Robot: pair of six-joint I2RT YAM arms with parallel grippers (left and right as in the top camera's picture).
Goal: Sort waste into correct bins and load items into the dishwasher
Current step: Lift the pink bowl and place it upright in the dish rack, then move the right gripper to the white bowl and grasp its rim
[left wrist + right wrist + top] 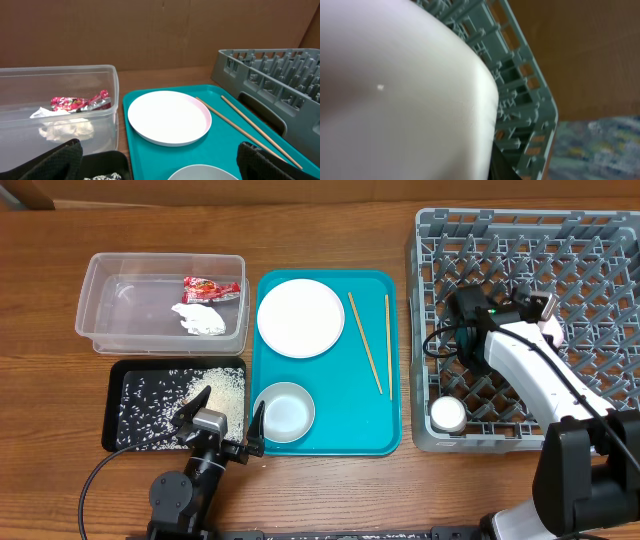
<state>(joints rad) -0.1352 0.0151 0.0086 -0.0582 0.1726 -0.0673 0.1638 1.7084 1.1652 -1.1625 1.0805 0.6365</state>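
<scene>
Two arms are in shot. The left pincer hangs well above the counter's near edge, its fingers spread wide apart with nothing between them. It straddles the seam between the black tray and the teal tray. One fingertip is over the heap of rice grains, which spreads across the black tray toward nine o'clock of the pincer. At three o'clock, just beside the other fingertip, sits the white bowl in the teal tray's near corner. Toward one o'clock, well apart, lies the round white plate, and past it the two chopsticks lie side by side along the tray's right side.

Up at eleven o'clock is the clear tub. The red wrapper and crumpled tissue lie inside it, touching, against its right wall.

Over at three o'clock on the counter stands the grey dish rack, with the right pincer above its left half. Whether that pincer is apart or closed cannot be told. Its wrist camera is filled by a smooth white surface, too close to identify, with rack pegs behind it. A small white cup sits in the rack's near left corner, at six o'clock of the right pincer and well apart from it.
</scene>
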